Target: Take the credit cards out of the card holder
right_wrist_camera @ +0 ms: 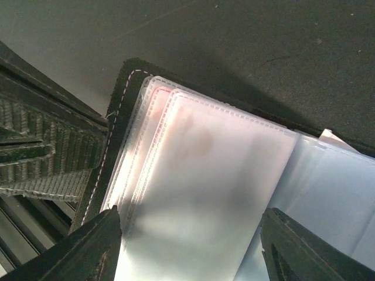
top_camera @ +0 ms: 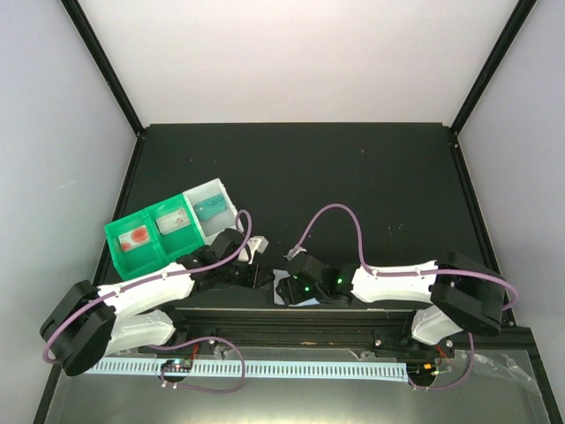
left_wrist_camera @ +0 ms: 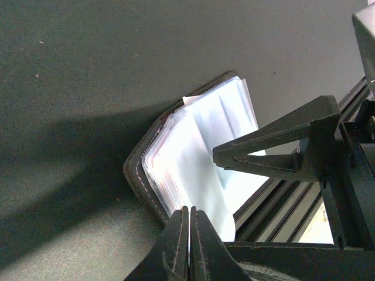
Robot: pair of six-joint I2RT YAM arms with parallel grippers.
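Observation:
The card holder (right_wrist_camera: 126,105) lies open on the black table by the near edge, its dark stitched cover under a fan of clouded plastic sleeves (left_wrist_camera: 193,170). A reddish tint shows through the sleeves (right_wrist_camera: 190,137); no credit card shows plainly. My right gripper (right_wrist_camera: 193,246) is open, one finger on each side of the top sleeve. My left gripper (left_wrist_camera: 188,213) is shut, its tips at the near edge of a sleeve; whether it pinches that sleeve I cannot tell. From above, both grippers (top_camera: 254,272) (top_camera: 290,288) meet over the holder, which is mostly hidden.
A green tray (top_camera: 124,231) with a clear end compartment (top_camera: 221,193) stands left of the grippers, holding a reddish item (top_camera: 139,238) and a teal item (top_camera: 210,209). A metal rail (left_wrist_camera: 281,205) runs along the table's near edge, right beside the holder.

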